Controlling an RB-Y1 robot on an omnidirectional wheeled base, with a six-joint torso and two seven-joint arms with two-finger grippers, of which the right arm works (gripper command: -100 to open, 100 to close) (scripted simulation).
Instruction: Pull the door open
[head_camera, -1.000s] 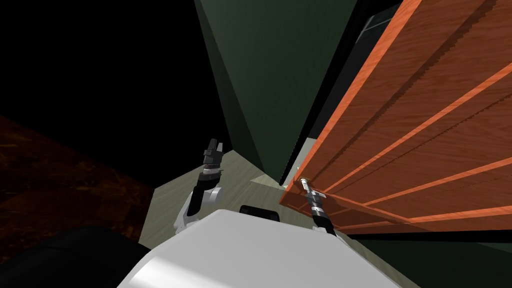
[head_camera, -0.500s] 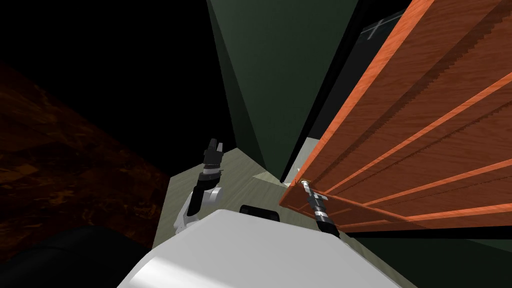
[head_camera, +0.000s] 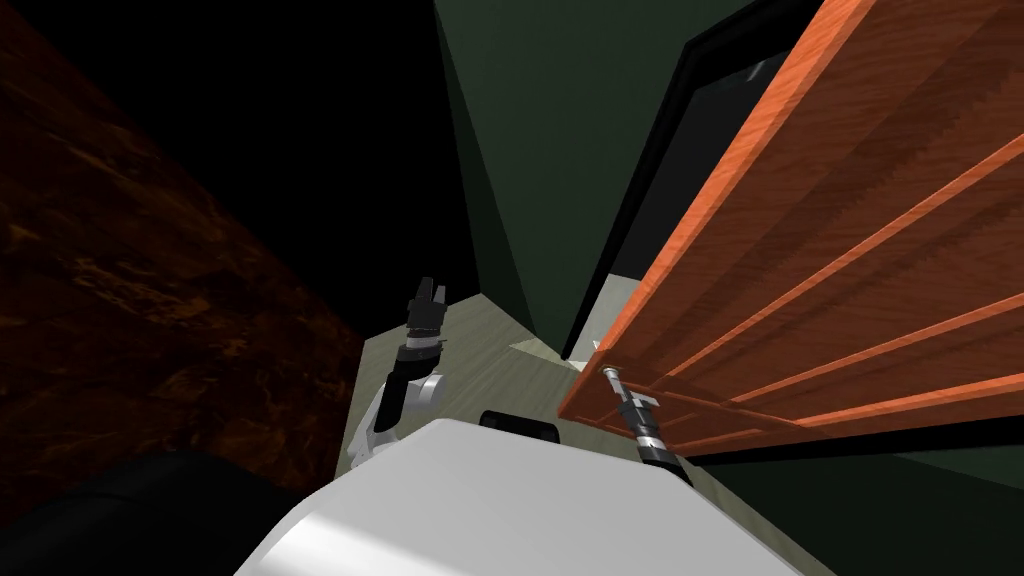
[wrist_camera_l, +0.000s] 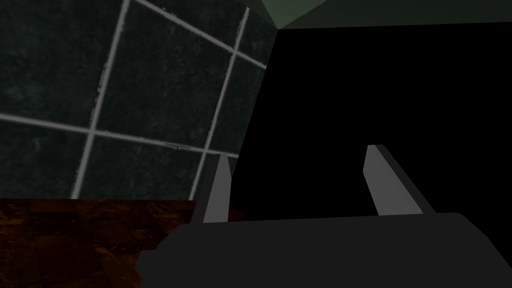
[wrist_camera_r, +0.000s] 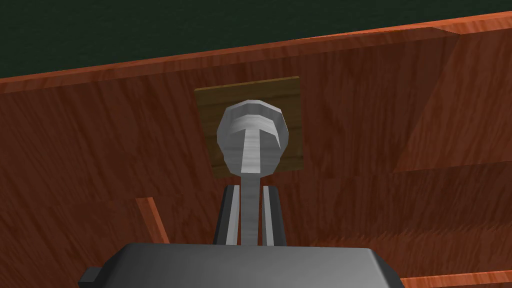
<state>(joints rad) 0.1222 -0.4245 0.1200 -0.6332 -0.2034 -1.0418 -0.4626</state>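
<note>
1. door (head_camera: 850, 250), reddish wood with raised panels, stands swung out of its dark frame (head_camera: 640, 190) on my right
2. wall (head_camera: 560, 150), dark green, rises beyond the pale floor (head_camera: 480, 350); a black area (head_camera: 300, 120) lies to its left
3. left gripper (wrist_camera_l: 298, 152) hangs well apart from the door, fingers spread wide, holding nothing
4. right gripper (wrist_camera_r: 248, 189) is closed tight, fingers pressing both sides of the grey handle (wrist_camera_r: 251, 130) lever
5. handle sits on a small brown plate (wrist_camera_r: 287, 100) near the door's free edge

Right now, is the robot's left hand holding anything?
No, the left gripper is open, its two fingers standing apart with nothing between them.
</note>
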